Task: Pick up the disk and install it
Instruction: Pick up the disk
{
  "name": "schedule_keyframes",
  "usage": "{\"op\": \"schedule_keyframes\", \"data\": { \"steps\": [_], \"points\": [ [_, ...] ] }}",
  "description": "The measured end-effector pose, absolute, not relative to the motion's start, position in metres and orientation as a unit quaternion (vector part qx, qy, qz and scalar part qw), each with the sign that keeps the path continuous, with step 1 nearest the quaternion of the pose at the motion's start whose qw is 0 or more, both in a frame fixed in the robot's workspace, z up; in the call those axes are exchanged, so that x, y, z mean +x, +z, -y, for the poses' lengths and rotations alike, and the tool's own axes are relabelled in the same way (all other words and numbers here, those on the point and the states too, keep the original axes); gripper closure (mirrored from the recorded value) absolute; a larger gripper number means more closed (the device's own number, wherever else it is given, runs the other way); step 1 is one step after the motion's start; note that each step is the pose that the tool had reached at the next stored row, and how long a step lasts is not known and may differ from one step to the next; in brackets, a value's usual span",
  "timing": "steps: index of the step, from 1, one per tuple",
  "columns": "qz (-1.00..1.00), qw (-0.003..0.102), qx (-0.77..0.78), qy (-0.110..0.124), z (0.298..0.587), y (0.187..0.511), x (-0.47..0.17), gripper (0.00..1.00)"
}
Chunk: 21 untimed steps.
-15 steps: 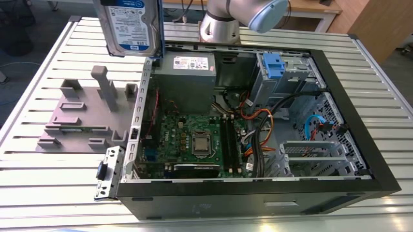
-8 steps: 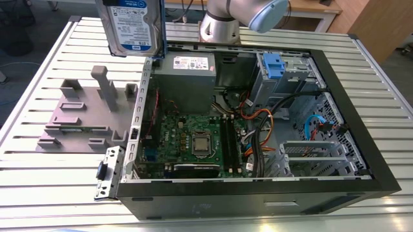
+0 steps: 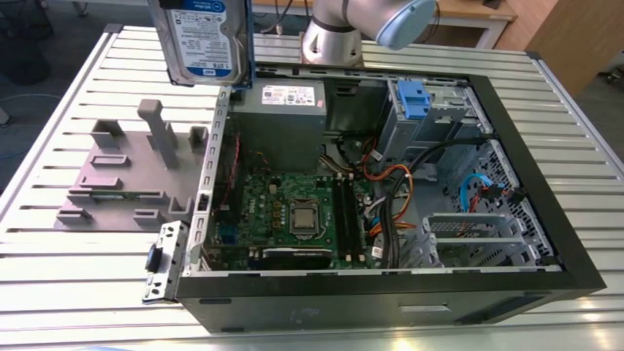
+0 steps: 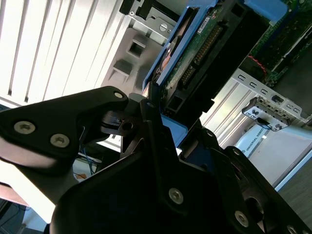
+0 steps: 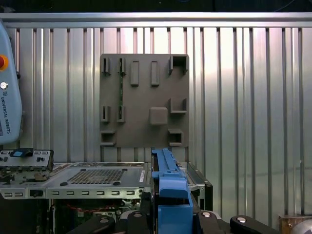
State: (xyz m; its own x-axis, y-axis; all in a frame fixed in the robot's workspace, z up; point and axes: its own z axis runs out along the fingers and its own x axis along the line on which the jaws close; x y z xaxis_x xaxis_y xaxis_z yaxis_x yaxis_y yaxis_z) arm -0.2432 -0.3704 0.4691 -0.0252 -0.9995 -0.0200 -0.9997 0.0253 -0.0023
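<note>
Your gripper appears pinched on the disk at its blue bracket, holding it upright in the air over the computer case wall nearest the grey stand. With so thin an edge grip, it could twist and catch that wall.

Exterior view: high, oblique over counter. First wrist view: straight down on grey stand, shared with exterior view. Second wrist view: close along end effector
</note>
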Motion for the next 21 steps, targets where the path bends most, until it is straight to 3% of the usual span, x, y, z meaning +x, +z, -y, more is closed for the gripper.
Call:
{"op": "schedule_keyframes", "data": {
  "steps": [21],
  "points": [
    [-0.716, 0.008, -0.698, 0.006, 0.3704, 0.4690, -0.2335, 0.63]
  ]
}}
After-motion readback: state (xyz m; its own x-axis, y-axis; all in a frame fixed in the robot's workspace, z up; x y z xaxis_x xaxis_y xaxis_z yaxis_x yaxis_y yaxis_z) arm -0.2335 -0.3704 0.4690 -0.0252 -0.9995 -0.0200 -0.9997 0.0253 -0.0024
